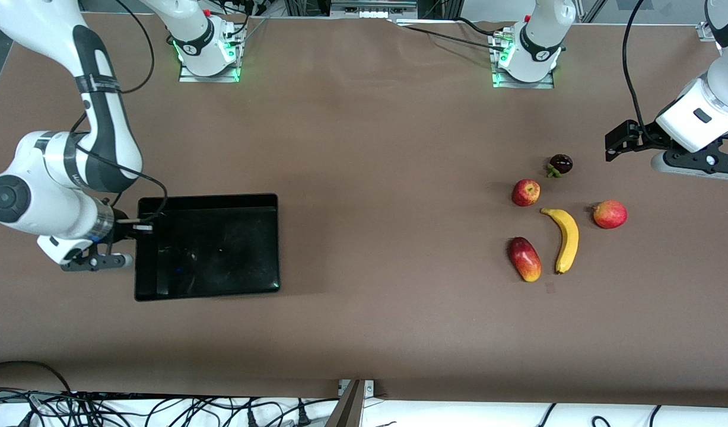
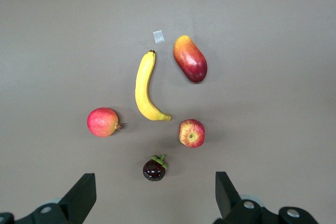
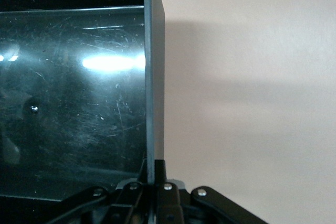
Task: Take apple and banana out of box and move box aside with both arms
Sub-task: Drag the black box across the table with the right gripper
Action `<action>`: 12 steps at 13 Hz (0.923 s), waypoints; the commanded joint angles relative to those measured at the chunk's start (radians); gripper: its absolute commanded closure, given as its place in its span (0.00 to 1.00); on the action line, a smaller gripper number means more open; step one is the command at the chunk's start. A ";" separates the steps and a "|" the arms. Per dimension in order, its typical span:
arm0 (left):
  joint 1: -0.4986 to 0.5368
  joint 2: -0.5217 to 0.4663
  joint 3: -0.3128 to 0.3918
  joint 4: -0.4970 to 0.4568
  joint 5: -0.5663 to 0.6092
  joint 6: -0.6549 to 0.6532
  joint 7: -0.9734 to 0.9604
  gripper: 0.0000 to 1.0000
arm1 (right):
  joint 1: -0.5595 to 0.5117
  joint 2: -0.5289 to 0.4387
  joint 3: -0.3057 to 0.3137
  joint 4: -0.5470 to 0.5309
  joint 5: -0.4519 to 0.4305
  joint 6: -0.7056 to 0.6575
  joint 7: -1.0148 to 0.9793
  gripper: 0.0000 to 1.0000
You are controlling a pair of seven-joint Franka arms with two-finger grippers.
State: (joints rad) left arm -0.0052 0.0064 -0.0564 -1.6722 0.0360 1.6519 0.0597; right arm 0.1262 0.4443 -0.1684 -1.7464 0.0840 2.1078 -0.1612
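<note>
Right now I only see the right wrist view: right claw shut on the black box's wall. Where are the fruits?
Observer: Toward the left arm's end of the table; the banana lies beside the apple.
Operator: Left claw?
Observer: Left claw hangs open, empty, over the table by the dark fruit.
Operator: Anything in the box?
Observer: No fruit in the box; the right claw pinches its wall at the right arm's end.
</note>
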 commanded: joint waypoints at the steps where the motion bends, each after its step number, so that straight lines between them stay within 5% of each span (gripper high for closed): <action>1: -0.004 -0.013 0.004 -0.011 -0.016 0.011 -0.011 0.00 | -0.060 -0.079 0.007 -0.162 0.083 0.108 -0.121 1.00; 5: -0.015 -0.013 0.000 -0.003 -0.016 0.009 -0.066 0.00 | -0.128 -0.030 0.007 -0.229 0.109 0.245 -0.202 1.00; 12: -0.013 -0.013 0.000 -0.003 -0.016 0.006 -0.057 0.00 | -0.128 -0.006 0.007 -0.231 0.137 0.251 -0.204 1.00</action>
State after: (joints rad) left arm -0.0151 0.0063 -0.0592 -1.6721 0.0360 1.6549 0.0087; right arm 0.0095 0.4407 -0.1738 -1.9647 0.1946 2.3486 -0.3368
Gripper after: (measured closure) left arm 0.000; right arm 0.952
